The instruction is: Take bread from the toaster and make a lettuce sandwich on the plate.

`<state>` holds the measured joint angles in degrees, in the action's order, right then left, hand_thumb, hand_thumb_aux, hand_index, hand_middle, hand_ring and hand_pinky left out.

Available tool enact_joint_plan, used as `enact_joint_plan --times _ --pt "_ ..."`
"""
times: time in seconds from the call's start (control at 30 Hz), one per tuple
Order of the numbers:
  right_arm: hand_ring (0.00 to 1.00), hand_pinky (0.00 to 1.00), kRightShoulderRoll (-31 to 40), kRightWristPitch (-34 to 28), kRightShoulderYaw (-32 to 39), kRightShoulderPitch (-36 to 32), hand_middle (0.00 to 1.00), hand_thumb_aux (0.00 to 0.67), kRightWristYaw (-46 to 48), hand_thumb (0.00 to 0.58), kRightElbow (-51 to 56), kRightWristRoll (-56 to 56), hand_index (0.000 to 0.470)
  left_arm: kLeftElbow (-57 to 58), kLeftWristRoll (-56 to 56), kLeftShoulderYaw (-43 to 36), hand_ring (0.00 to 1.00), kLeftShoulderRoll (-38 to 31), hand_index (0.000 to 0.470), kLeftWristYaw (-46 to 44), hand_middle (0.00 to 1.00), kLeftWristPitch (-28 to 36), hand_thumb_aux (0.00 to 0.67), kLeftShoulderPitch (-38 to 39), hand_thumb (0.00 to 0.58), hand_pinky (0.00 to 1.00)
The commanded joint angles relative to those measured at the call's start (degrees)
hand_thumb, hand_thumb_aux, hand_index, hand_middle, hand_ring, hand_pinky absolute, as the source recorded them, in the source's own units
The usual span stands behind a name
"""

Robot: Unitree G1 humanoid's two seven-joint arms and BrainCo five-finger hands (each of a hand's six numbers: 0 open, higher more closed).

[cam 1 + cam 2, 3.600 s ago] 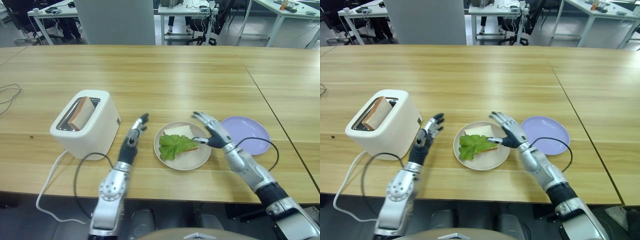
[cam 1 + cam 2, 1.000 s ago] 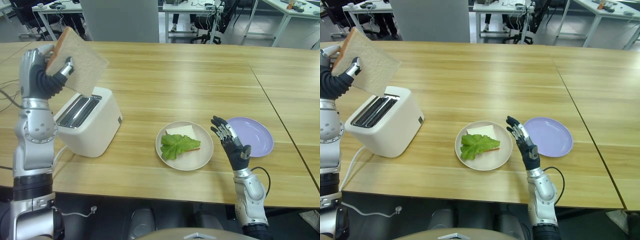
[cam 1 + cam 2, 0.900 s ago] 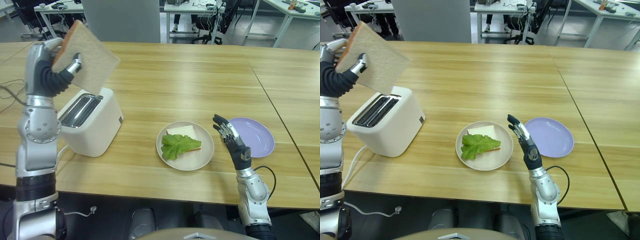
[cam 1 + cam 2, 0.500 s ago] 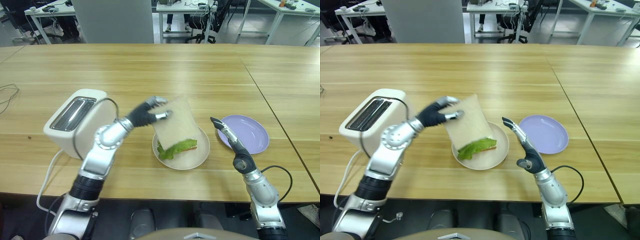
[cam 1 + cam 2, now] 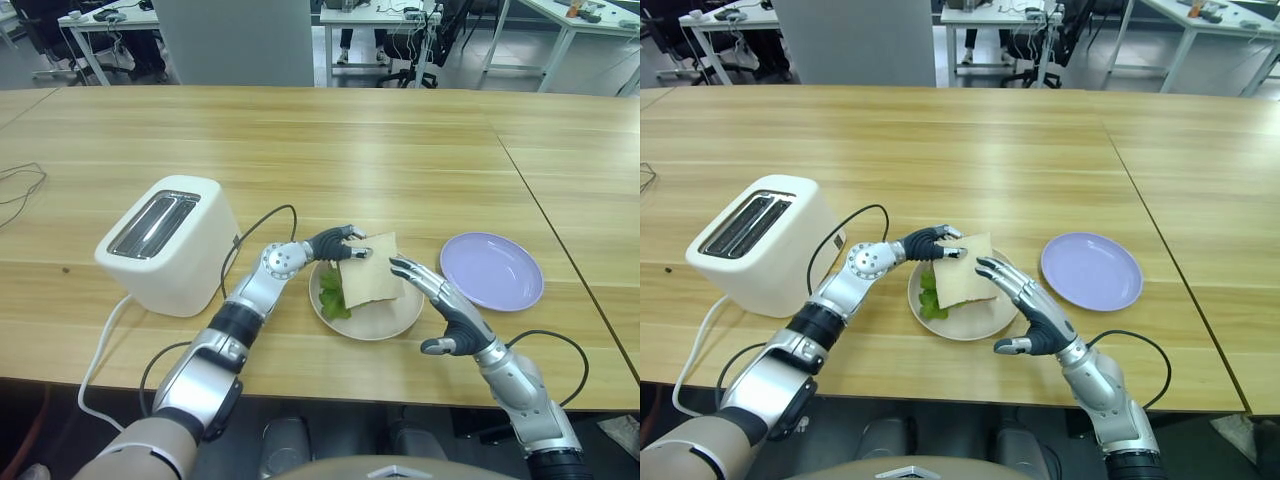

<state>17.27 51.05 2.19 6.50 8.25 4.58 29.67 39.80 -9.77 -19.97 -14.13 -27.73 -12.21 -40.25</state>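
Toaster [image 5: 165, 245] stands well left of the beige plate [image 5: 372, 326] on the worktop [image 5: 300, 150]. Its slots are dark, so the bread looks to be out already. White cord [image 5: 98, 350] trails from it toward the near edge.

Left robot hand [image 5: 338, 243] sits over the plate's far-left rim, fingers pinched together on the far-left corner of the top slice [image 5: 375, 282]. Corner grip makes sense: it keeps the fingers off the filling and lets the slice go down flat. The slice lies over the plate's middle with the held corner a bit raised (cannot tell if it's fully settled). Lettuce [image 5: 330, 295] pokes out from under the slice on the plate's left side, and whatever is beneath it is covered.

Right robot hand [image 5: 452, 318] hovers at the plate's right rim, fingers spread apart and holding nothing. Its fingertips are close to the slice's right edge, but contact cannot be told. It is likely placed there as a stop so the slice doesn't slide off rightward.

Purple plate [image 5: 492, 270] is just right of the beige plate, apart from it and not involved.

Judgement: this is the last step and the sandwich is nearly closed. What's left is releasing the slice and squaring it over the lettuce. Risk: dropping a raised corner could skew the slice.
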Motion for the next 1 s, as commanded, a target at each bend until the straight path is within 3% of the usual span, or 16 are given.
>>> enact_joint_plan --times 0.03,0.6,0.77,0.87,0.9,0.93,0.97,1.0 --pt "0.00 0.00 1.3 -2.2 2.3 -1.6 0.00 0.000 -1.8 0.000 2.7 4.3 0.000 4.6 -1.1 0.6 1.00 0.9 0.460 0.4 1.00 -2.4 0.670 -1.9 0.580 1.00" --pt "0.00 0.00 5.3 -19.8 14.6 -14.9 0.00 0.000 -4.5 0.000 11.7 19.0 0.000 22.4 -6.0 0.2 1.00 3.4 0.460 3.1 1.00 -7.0 0.670 -4.2 0.580 1.00" --pt "0.00 0.00 5.9 -25.3 18.3 -17.3 0.00 0.000 -2.6 0.000 12.5 21.8 0.000 25.2 -7.1 0.4 1.00 4.8 0.460 6.4 1.00 -8.2 0.670 -5.4 0.580 1.00" --pt "0.00 0.00 6.8 -28.0 21.5 -18.6 0.00 0.000 1.4 0.000 13.8 23.5 0.000 25.7 -9.9 -0.4 1.00 5.7 0.460 13.6 1.00 -10.9 0.670 -6.3 0.580 1.00" --pt "0.00 0.00 7.1 -28.6 22.3 -18.8 0.00 0.000 2.5 0.000 13.9 23.5 0.000 25.7 -11.1 -0.8 1.00 5.9 0.274 16.4 1.00 -11.8 0.399 -6.6 0.485 1.00" --pt "0.00 0.00 7.4 -28.9 22.9 -18.9 0.00 0.000 3.1 0.000 13.8 23.3 0.000 25.7 -11.9 -1.0 1.00 6.0 0.274 18.2 1.00 -12.4 0.399 -6.9 0.485 1.00" --pt "0.00 0.00 7.6 -29.5 23.5 -19.0 0.00 0.000 3.7 0.000 13.8 23.1 0.000 25.9 -12.8 -1.2 0.00 6.0 0.000 20.3 0.00 -12.8 0.000 -7.2 0.000 0.00" --pt "0.00 0.00 7.8 -30.1 24.0 -19.1 0.00 0.000 4.7 0.000 13.9 23.0 0.000 25.5 -15.1 -2.3 0.00 5.6 0.000 24.1 0.00 -13.2 0.000 -8.0 0.000 0.00"
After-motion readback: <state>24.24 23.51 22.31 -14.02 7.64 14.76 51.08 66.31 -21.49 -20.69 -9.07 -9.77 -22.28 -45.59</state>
